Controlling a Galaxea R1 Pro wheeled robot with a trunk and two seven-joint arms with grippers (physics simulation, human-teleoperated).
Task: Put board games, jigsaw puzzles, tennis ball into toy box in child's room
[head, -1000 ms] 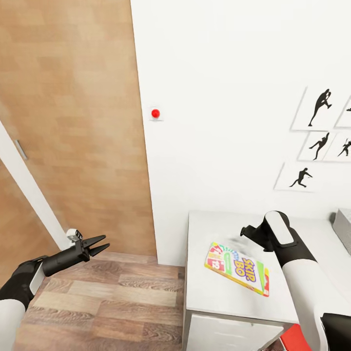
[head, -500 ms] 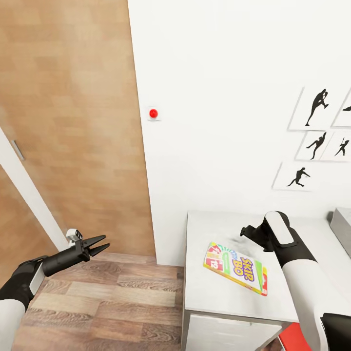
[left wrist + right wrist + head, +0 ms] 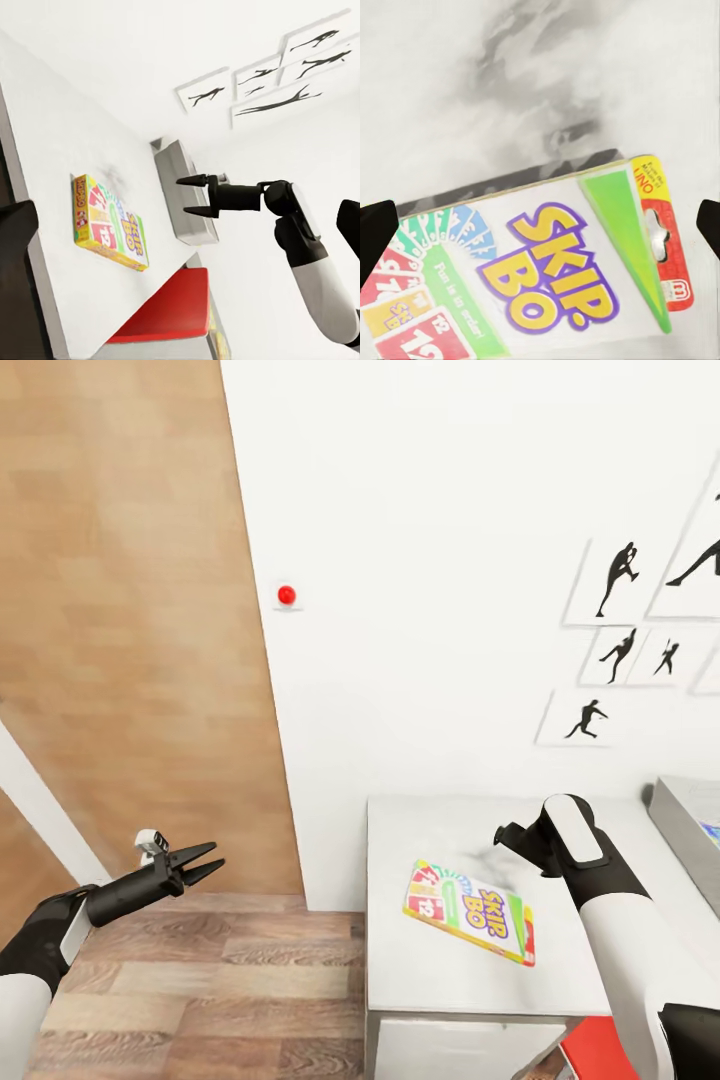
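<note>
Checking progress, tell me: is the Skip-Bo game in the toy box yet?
Out. The Skip-Bo game lies flat on the table, apart from the toy box.

Left gripper (image 3: 205, 861) at 8 o'clock, jaws apart, empty. Right gripper (image 3: 190, 196) at 4 o'clock, wrist bent down, fingers spread, empty.

- The board game (image 3: 468, 913) lies flat on the table (image 3: 420, 980), near its left end.
- The toy box (image 3: 688, 830) sits on the table, far right of the game.
- The right gripper (image 3: 191, 196) hangs above the table, just behind the game.
- The left gripper (image 3: 205, 862) hovers over the floor (image 3: 200, 1000), left of the table.
- The pictures (image 3: 610, 645) hang on the wall (image 3: 430, 560) behind the table.
</note>
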